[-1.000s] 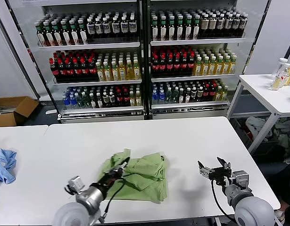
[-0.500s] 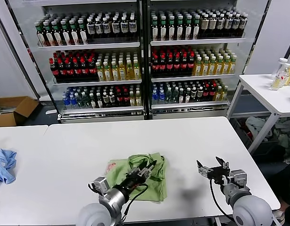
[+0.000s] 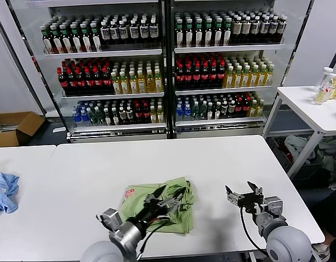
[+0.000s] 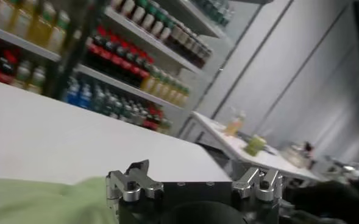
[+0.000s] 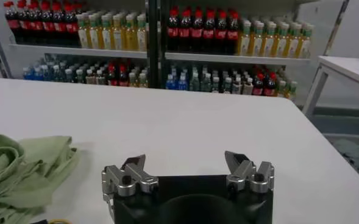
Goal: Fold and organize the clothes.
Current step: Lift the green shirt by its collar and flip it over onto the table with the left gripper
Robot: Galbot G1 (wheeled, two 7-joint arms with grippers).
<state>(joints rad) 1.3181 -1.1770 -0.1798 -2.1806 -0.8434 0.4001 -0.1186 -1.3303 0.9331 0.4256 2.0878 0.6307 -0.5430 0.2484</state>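
On shelves [image 3: 110, 52], bottles [image 3: 200, 71], upright rows

Around the white table

The white table [image 3: 91, 164] fills the middle; a light blue garment [image 3: 4, 191] lies bunched at 9 o'clock on the neighbouring table. Behind, from 11 to 1 o'clock, a glass-fronted bottle cooler [image 3: 165, 71] holds rows of bottles with dark, red, yellow and blue contents. An open cardboard box [image 3: 15, 126] sits on the floor at 10 o'clock. At 2 o'clock a second white table [image 3: 310, 109] carries a few bottles [image 3: 324, 84].
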